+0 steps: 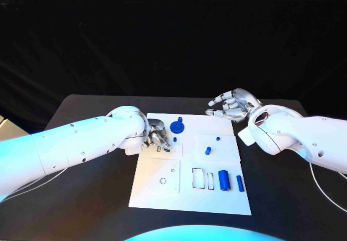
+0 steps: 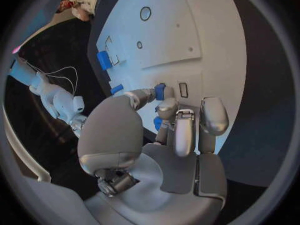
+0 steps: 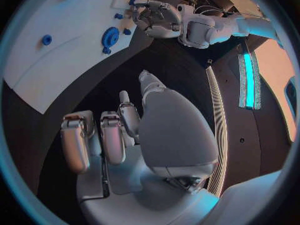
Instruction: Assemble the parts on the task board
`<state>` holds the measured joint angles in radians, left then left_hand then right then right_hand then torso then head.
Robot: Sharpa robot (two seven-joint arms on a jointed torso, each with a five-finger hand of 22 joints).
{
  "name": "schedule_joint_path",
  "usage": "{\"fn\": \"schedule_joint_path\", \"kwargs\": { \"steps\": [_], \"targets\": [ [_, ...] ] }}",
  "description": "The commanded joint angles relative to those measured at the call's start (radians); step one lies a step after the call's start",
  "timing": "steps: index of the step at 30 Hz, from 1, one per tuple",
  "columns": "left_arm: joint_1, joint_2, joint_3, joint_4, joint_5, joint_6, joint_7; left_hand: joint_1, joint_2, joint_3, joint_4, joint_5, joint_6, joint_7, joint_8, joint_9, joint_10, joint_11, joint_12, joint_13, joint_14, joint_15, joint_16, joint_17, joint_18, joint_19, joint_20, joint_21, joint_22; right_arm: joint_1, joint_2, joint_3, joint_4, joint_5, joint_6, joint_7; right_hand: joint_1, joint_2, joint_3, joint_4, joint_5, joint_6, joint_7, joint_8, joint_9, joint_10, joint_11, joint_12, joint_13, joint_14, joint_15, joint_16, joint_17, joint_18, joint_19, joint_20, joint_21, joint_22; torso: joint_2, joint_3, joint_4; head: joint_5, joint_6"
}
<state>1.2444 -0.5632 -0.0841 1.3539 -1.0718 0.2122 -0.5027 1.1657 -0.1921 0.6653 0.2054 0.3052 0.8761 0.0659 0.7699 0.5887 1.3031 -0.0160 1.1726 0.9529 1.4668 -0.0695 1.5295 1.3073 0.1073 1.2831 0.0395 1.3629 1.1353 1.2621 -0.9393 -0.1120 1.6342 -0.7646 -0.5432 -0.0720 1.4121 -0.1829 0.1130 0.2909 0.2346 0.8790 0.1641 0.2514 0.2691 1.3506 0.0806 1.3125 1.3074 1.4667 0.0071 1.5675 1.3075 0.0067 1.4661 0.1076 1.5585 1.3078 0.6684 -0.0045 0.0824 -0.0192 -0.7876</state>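
Your left hand (image 1: pixel 155 134) sits at the task board (image 1: pixel 217 201)'s upper left, fingers (image 2: pixel 164 105) pinching a small blue part (image 2: pixel 160 91), probably to seat it. Your right hand (image 1: pixel 232 104) hovers off the board's upper right, fingers loosely curled, holding nothing.

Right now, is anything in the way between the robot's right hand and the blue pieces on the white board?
Nothing visible: the right hand hovers past the task board's far edge, with bare table toward the blue wheel-shaped part.

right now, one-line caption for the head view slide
Left hand works at a small blue part on the white task board while the right hand hovers off the board's far right corner holding nothing.
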Motion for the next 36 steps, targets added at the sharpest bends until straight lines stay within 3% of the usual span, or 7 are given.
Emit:
{"fn": "schedule_joint_path", "kwargs": {
  "steps": [1, 23, 36],
  "targets": [
    [-0.003, 0.010, -0.002, -0.010, 0.005, 0.033, -0.002, 0.001, 0.011, 0.194, -0.188, 0.002, 0.009, -0.009, 0.002, -0.002, 0.008, -0.002, 0.007, 0.002, 0.081, -0.004, 0.005, 0.181, -0.011, 0.007, 0.001, 0.005, 0.002, -0.001, 0.000, 0.000, 0.002, -0.006, 0.013, 0.007, -0.003, 0.009, -0.004, 0.000, 0.003, -0.005, -0.002, 0.006, -0.001, -0.002, -0.002, 0.003, 0.031, 0.099, -0.003, -0.006, 0.245, -0.003, 0.097, 0.000, -0.005, 0.255, 0.000, 0.0000, -0.0007, 0.000, -0.002],
    [-0.003, 0.044, -0.003, -0.058, 0.048, 0.099, -0.009, -0.046, 0.021, 0.205, -0.187, 0.015, 0.034, -0.018, 0.006, -0.003, 0.043, -0.009, 0.041, 0.053, 0.083, -0.008, 0.008, 0.187, -0.012, 0.007, -0.003, 0.007, 0.004, -0.001, 0.000, 0.000, 0.003, -0.006, 0.014, 0.006, -0.004, 0.009, -0.005, -0.001, 0.004, -0.005, -0.002, 0.006, -0.001, -0.002, -0.002, 0.004, 0.031, 0.099, -0.003, -0.006, 0.246, -0.003, 0.097, 0.000, -0.005, 0.255, 0.000, 0.0005, 0.0009, -0.005, -0.008],
    [-0.003, 0.044, -0.003, -0.062, 0.054, 0.110, -0.009, -0.100, 0.052, 0.216, -0.185, 0.029, 0.067, -0.031, 0.004, -0.009, 0.080, -0.020, 0.082, 0.117, 0.086, -0.015, 0.012, 0.196, -0.012, 0.010, -0.010, 0.006, 0.004, -0.001, 0.000, 0.000, 0.001, -0.006, 0.014, 0.006, -0.004, 0.009, -0.005, -0.001, 0.004, -0.005, -0.002, 0.006, -0.001, -0.002, -0.002, 0.004, 0.031, 0.099, -0.003, -0.006, 0.246, -0.003, 0.097, 0.000, -0.005, 0.255, -0.001, -0.0004, 0.0000, -0.005, -0.009]
  ]
}}
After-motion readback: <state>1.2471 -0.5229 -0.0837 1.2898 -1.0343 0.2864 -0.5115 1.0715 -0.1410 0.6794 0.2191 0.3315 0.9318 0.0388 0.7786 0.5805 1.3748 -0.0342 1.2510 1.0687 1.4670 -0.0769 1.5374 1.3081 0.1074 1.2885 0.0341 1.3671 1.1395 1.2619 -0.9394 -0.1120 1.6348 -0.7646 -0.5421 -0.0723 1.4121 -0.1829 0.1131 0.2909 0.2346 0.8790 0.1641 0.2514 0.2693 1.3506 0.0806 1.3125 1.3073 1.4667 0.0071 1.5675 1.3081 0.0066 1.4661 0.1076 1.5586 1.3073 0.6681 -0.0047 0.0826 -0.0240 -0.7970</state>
